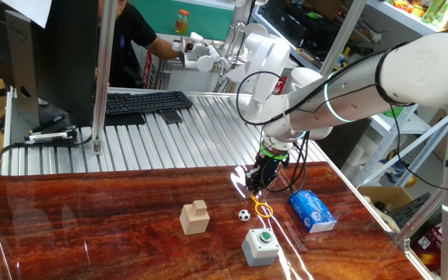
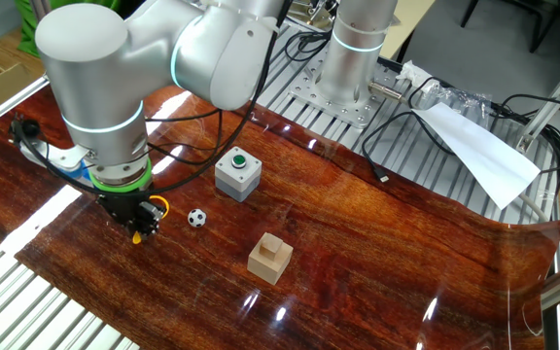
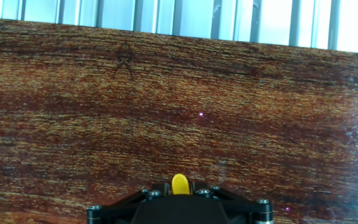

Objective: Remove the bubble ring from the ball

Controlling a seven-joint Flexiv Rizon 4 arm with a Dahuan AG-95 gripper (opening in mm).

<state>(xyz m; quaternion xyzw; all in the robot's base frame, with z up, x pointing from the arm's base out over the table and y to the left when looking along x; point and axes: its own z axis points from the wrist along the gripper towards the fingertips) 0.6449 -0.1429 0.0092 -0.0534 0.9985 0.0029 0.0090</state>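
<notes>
My gripper (image 1: 257,187) is shut on the handle of the orange-yellow bubble ring (image 1: 264,208), and the loop hangs low over the wooden table. The small black-and-white ball (image 1: 243,215) sits on the table just beside the loop, outside it. In the other fixed view the ring (image 2: 158,204) shows at the gripper (image 2: 142,226), left of the ball (image 2: 196,218). In the hand view a yellow piece of the ring (image 3: 179,183) sticks out between the closed jaws of the gripper (image 3: 179,188); the ball is out of that view.
A wooden block (image 1: 195,218) stands left of the ball. A grey box with a green button (image 1: 260,245) is in front of it. A blue packet (image 1: 312,210) lies to the right. A keyboard (image 1: 146,101) rests on the slatted metal surface behind.
</notes>
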